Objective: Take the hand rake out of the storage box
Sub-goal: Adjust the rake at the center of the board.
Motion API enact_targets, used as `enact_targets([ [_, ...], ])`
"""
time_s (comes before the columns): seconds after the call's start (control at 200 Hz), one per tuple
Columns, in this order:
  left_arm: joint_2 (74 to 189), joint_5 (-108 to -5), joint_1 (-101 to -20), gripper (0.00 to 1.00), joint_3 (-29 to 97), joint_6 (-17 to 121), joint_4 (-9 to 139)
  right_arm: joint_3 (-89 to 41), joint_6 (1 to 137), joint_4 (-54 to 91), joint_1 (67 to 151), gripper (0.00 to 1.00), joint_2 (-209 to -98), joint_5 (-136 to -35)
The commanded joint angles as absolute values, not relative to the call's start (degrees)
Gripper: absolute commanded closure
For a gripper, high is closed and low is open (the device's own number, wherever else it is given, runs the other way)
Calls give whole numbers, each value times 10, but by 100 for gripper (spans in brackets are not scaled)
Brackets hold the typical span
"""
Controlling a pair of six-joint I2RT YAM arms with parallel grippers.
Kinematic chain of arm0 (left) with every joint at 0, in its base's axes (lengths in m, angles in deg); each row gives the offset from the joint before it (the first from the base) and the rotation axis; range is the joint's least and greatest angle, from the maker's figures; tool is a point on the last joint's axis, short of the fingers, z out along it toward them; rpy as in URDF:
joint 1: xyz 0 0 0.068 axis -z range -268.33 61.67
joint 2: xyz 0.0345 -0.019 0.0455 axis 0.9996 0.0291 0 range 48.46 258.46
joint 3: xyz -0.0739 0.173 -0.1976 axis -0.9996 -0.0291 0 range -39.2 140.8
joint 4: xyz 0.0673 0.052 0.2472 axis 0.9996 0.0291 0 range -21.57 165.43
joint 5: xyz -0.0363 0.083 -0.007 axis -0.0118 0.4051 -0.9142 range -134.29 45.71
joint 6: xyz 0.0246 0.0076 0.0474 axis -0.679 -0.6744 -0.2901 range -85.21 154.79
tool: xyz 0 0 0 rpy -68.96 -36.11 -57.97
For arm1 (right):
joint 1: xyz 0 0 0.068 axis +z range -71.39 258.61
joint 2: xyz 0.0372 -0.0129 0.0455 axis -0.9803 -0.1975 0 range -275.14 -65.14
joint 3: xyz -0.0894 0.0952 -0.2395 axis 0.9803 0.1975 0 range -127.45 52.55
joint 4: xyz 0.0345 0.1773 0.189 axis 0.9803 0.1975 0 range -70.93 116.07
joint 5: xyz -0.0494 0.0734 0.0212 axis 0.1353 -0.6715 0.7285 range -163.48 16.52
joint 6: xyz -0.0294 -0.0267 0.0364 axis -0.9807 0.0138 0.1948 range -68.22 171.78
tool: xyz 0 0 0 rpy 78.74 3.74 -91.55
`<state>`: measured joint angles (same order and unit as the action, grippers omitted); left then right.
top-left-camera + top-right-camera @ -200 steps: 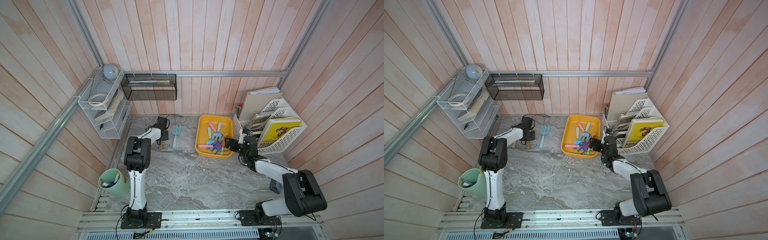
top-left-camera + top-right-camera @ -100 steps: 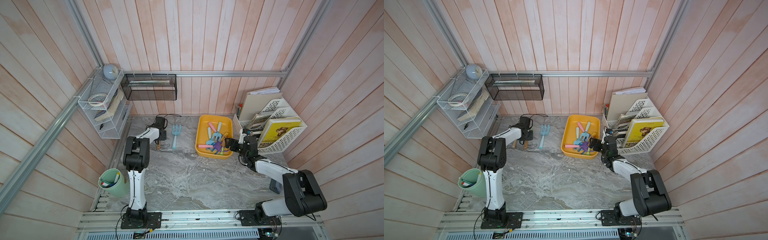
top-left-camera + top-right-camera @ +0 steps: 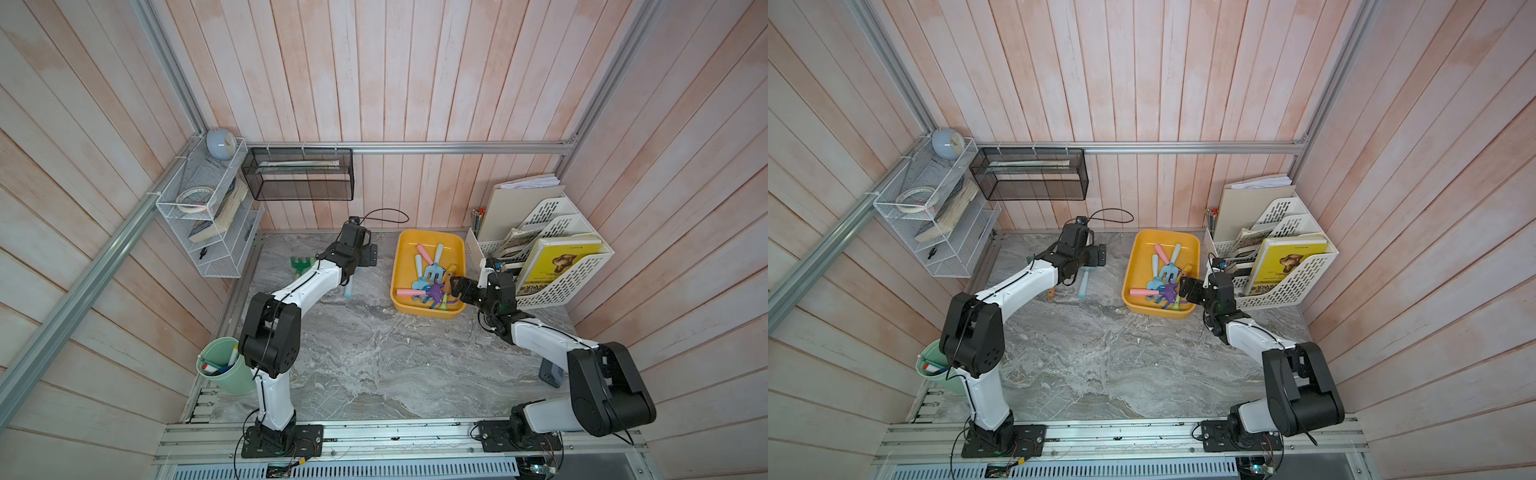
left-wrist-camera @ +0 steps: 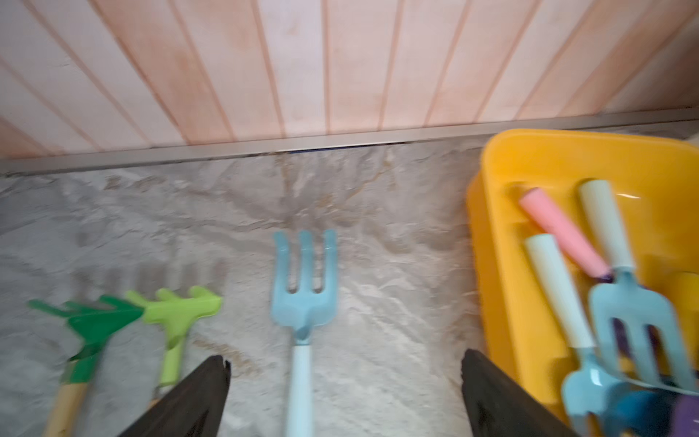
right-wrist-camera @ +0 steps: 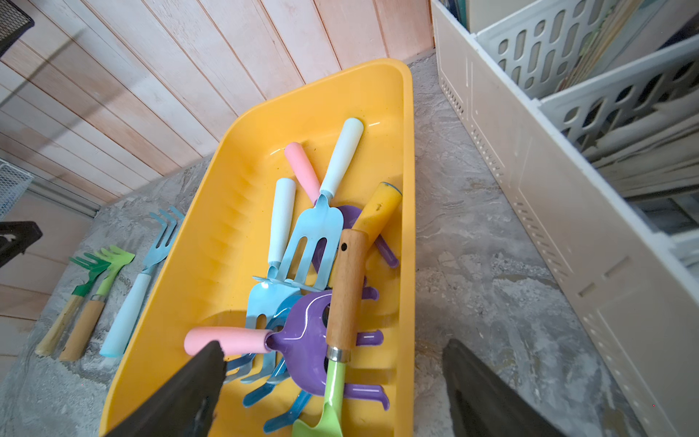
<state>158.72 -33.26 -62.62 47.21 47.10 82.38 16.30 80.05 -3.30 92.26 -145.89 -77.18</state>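
My left fingers (image 4: 204,397) have sprung apart, leaving the blue rake (image 4: 304,299) flat on the bench (image 4: 397,227), left of the box (image 4: 491,234), beside two green rakes (image 4: 177,308). My right fingers (image 5: 196,386) hang apart, empty, over the box's near end, where more rakes remain.

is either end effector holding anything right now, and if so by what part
Nothing is held. The left end effector is open, the blue fork lying free well below its jaws; the right end effector is open over the storage box.
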Motion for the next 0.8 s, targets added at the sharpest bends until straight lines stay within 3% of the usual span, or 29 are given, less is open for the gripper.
enact_targets([
  [0.0,1647,-373,-614,0,467,499,798,163,801,-15,918,8,-1438,-754],
  [0.19,1727,-395,-609,0,513,506,830,171,802,-8,919,8,-1423,-752],
  [0.795,1788,-346,-598,20,564,497,874,178,801,-9,919,8,-1422,-751],
])
